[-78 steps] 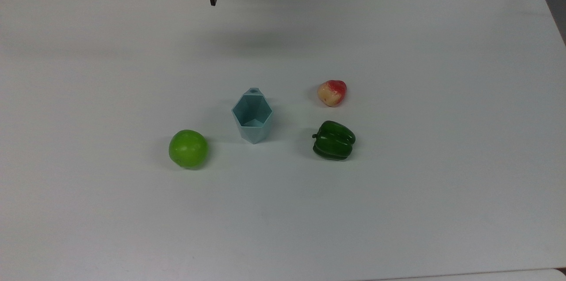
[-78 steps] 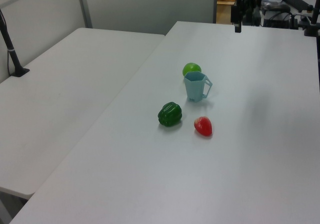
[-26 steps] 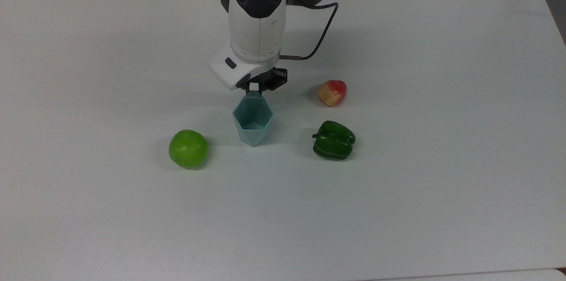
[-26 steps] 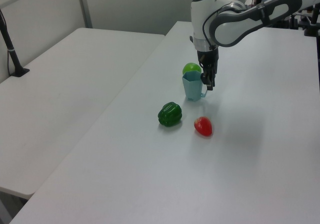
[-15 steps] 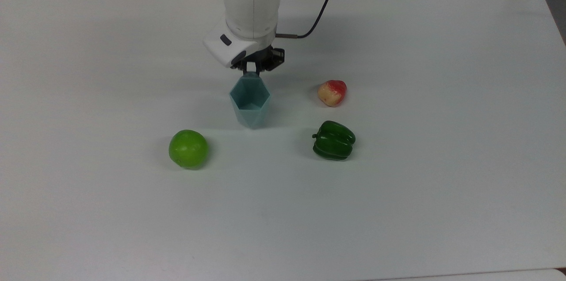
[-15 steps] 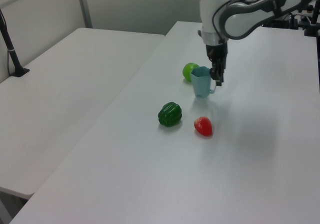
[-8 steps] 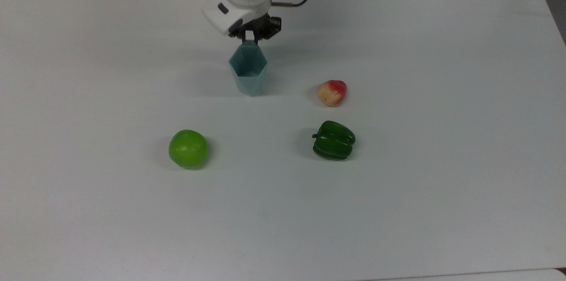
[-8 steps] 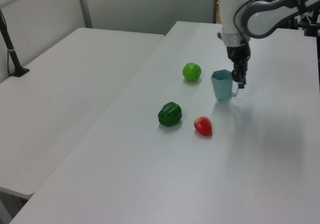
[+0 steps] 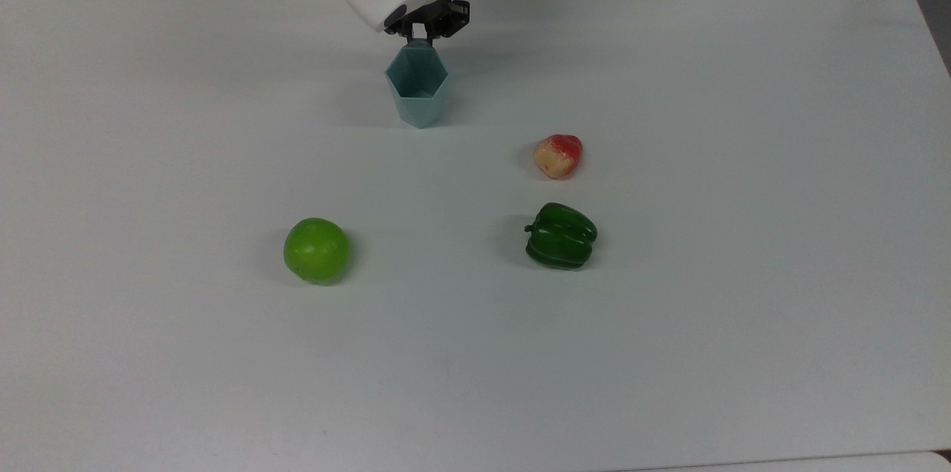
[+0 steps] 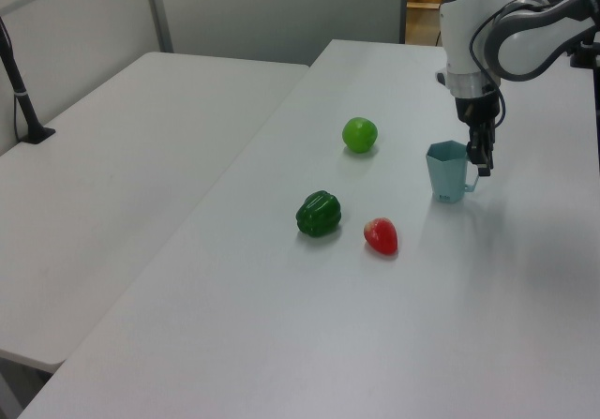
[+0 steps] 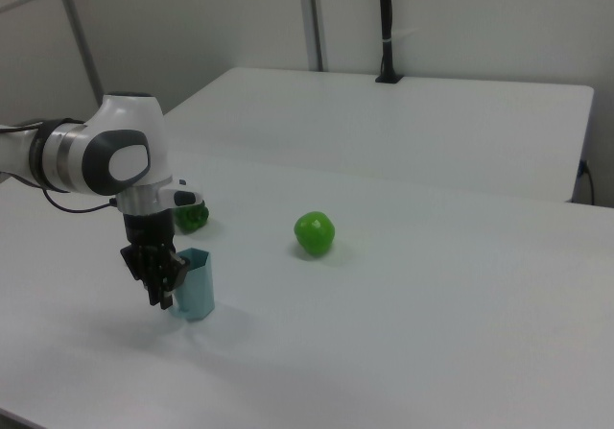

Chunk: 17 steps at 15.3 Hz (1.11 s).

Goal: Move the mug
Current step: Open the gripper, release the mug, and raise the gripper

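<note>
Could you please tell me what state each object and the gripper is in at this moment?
mug: upright, empty, held at its handle side.
gripper: shut on the mug's handle.
green apple: resting on the table, untouched.
green bell pepper: lying on its side, apart from the rest.
red and yellow fruit: resting on the table, untouched.
table: white, bearing all four things.

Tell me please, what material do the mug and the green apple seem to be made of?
The mug looks like matte plastic: flat facets, thin hexagonal rim, even pale teal colour without shine. The green apple looks like a smooth imitation fruit, perhaps plastic or foam: very uniform bright green with a soft highlight. The material of both is a guess from appearance.
</note>
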{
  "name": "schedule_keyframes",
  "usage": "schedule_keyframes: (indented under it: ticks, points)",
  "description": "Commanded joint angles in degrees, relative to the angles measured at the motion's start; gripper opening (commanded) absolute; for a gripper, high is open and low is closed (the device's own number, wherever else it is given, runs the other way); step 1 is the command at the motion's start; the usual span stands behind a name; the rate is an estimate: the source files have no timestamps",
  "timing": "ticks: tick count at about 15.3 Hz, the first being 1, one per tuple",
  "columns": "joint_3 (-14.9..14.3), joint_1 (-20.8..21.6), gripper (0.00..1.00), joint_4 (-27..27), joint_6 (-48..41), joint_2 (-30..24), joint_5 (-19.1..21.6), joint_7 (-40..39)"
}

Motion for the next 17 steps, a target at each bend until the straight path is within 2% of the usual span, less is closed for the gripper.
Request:
schedule_keyframes:
  ticks: [1, 3, 5, 9, 13, 17]
  points:
    - [-0.4, 1.0, 0.22, -2.2, 2.0, -1.3, -1.0, 2.2]
    - [-0.3, 1.0, 0.65, -2.2, 1.9, -1.2, -1.1, 4.2]
    - [-0.3, 1.4, 1.0, -1.7, 1.8, -1.3, -1.6, 4.8]
    - [-0.8, 0.9, 1.0, 2.3, 0.6, -1.8, -1.6, 4.9]
    - [-0.9, -3.1, 1.0, 15.0, -9.7, -1.1, -1.2, 4.3]
    - [-1.0, -7.1, 1.0, 22.7, -14.4, -1.1, -0.8, 2.8]
